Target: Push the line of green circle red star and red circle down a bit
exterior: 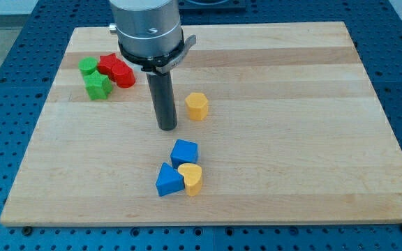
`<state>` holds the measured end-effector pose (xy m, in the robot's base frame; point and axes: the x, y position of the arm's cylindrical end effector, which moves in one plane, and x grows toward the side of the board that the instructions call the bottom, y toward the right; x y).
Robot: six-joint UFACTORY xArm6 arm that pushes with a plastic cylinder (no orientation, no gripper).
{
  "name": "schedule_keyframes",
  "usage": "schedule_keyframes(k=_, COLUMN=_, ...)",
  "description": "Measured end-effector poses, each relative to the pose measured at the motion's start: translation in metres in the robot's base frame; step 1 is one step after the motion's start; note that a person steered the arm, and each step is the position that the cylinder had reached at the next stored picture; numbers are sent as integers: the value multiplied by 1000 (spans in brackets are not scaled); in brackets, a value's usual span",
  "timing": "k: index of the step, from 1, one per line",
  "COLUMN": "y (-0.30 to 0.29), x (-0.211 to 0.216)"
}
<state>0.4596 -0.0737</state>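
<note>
No pincer on rig, so state not applicable. Tip (167, 128) sitting mid-worktop (292, 195), right of and below cluster: green circle (87, 66), red star (108, 63), red circle (123, 74). Needing approach from above cluster.

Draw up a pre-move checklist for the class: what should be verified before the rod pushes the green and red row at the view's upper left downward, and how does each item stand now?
1. Target blocks grouped: ok. The green circle, red star and red circle sit together at the view's upper left.
2. My tip above the row, ready to push down: not ok. It stands lower and to the view's right of the row.
3. Downward path free: not ok. The green star sits directly below the row.
4. Tip touching no block: ok. The yellow hexagon is beside it, apart.
5. Room on the board below the row: ok.
</note>
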Motion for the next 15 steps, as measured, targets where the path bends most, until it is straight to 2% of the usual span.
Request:
schedule_keyframes(k=2, y=41, x=-23)
schedule_keyframes(k=4, y=32, x=-26)
schedule_keyframes(k=7, y=-124, x=-26)
schedule_keyframes(k=8, y=-176, x=-35)
schedule_keyframes(k=9, y=-203, x=-73)
schedule_keyframes(k=10, y=-207, x=-123)
schedule_keyframes(k=14, y=-196, x=-126)
schedule_keyframes(k=15, y=-171, x=-134)
